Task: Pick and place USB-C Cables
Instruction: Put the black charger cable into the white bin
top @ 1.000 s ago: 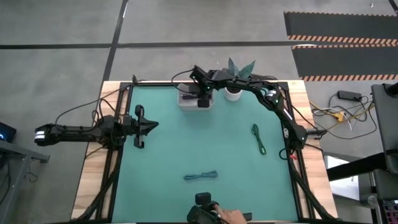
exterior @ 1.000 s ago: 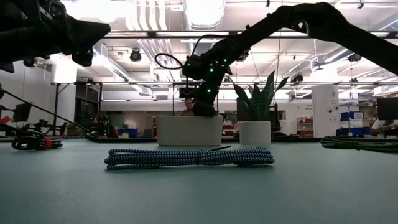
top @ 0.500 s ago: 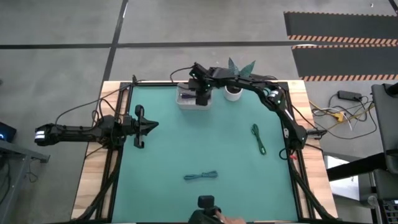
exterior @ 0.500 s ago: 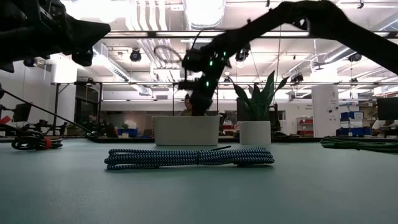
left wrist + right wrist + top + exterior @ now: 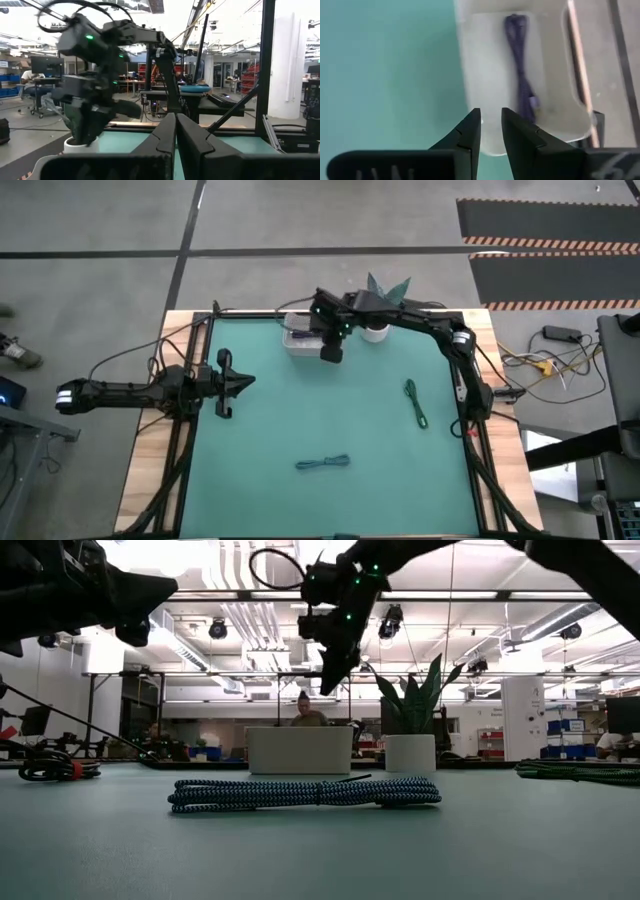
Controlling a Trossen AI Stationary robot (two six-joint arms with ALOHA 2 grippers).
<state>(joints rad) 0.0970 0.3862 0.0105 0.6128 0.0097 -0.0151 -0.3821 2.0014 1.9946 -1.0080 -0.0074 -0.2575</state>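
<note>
The dark blue cable [image 5: 522, 90] lies stretched along the floor of the white bin [image 5: 296, 338] at the table's far edge. The green cable [image 5: 415, 402] lies on the mat toward the right. The teal-blue cable [image 5: 323, 463] lies near the near edge and fills the front of the low view [image 5: 305, 792]. My right gripper [image 5: 332, 352] hangs above the bin's near rim, empty, fingers [image 5: 470, 131] apart by a narrow gap. My left gripper [image 5: 238, 381] waits shut at the left side of the mat.
A white pot with a green plant [image 5: 376, 328] stands just right of the bin. Black frame rails and robot wiring run along the mat's edges. The green mat [image 5: 300, 410] lies bare between the cables. A person sits in the room beyond the table [image 5: 306, 712].
My right gripper has risen out of the bin and drawn slightly toward the near edge, leaving the dark blue cable lying in the bin. A person's hand with a dark device at the near edge has withdrawn out of view.
</note>
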